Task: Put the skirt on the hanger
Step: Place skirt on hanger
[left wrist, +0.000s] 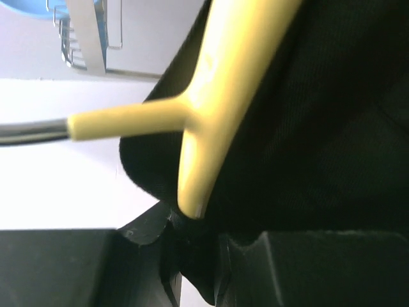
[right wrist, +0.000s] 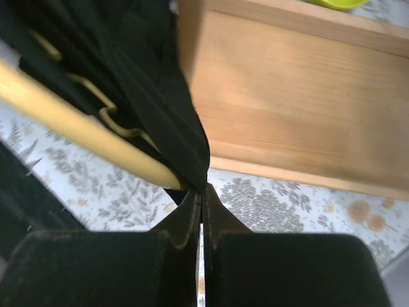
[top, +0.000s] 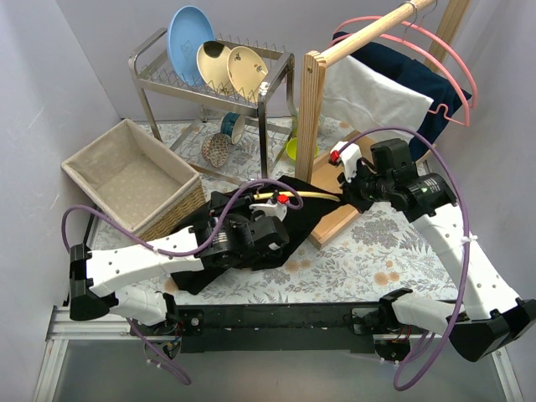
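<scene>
1. The black skirt (top: 251,247) is held up above the patterned table (top: 377,260) between the two arms, just in front of the base of the wooden rack (top: 311,109).
2. The yellow hanger (top: 314,194) is laid across the skirt's upper edge, and its ends are covered by the grippers.
3. The left gripper (top: 280,209) is seen over the skirt's middle. In the left wrist view its jaws are narrowed around the lower end of the hanger (left wrist: 211,115), beside the neck with its metal hook. Folds of the skirt (left wrist: 319,128) are also caught in the gap of the left gripper (left wrist: 195,230).
4. The right gripper (top: 345,188) is positioned at the skirt's right end, beside the rack's base. In the right wrist view the right gripper (right wrist: 201,192) is shown with its fingers pressed together, and a taut fold of the skirt (right wrist: 172,128) is pinched at their tips.
5. An arm of the hanger (right wrist: 77,121) is seen just beside that pinch, running along the cloth.
6. A basket (top: 134,176) is placed at the left of the table, and a dish rack (top: 209,75) with plates is set behind it.
7. A pink hanger (top: 448,79), a white cloth (top: 368,96) and a navy garment (top: 419,88) are hung on the rack's rail.
</scene>
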